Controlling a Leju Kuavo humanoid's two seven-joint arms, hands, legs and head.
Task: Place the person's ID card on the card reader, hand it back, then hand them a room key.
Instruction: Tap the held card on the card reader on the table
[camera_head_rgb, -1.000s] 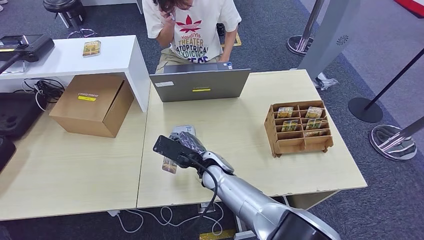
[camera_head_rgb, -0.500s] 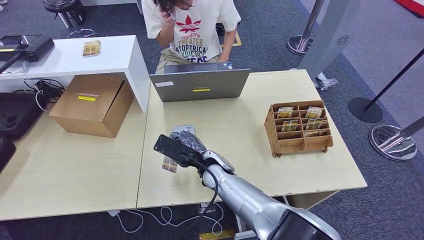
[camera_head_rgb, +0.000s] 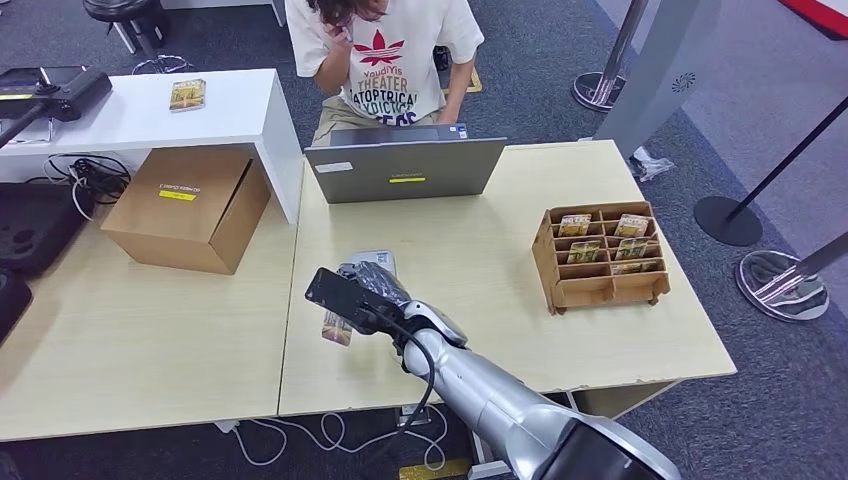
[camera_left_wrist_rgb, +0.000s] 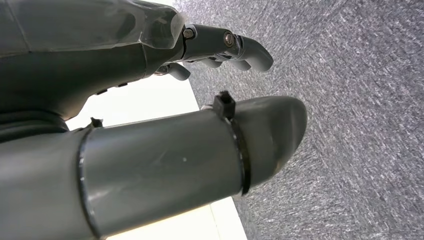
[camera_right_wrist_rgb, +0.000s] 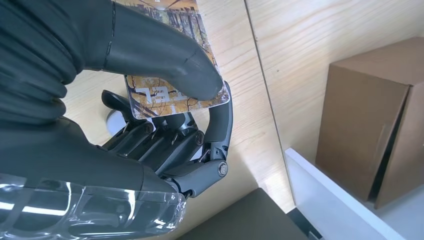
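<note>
Pinching a room key card (camera_right_wrist_rgb: 172, 92) between thumb and fingers, the right robot hand (camera_head_rgb: 368, 290) hovers over the light wooden surface (camera_head_rgb: 480, 260), with the grey card reader (camera_head_rgb: 372, 260) just beyond and partly hidden under it. Whether the card is about to go onto the reader or just coming off it, the frames cannot say. Handing it over to the person (camera_head_rgb: 385, 55) seated behind the laptop (camera_head_rgb: 405, 170) looks undone, and the room key step is under way. Well to the right of the reader stands a wooden organizer (camera_head_rgb: 598, 255) whose compartments hold several upright room key cards (camera_head_rgb: 628, 247). The left robot hand (camera_left_wrist_rgb: 165, 100) hangs over carpet, fingers loosely apart, holding nothing
</note>
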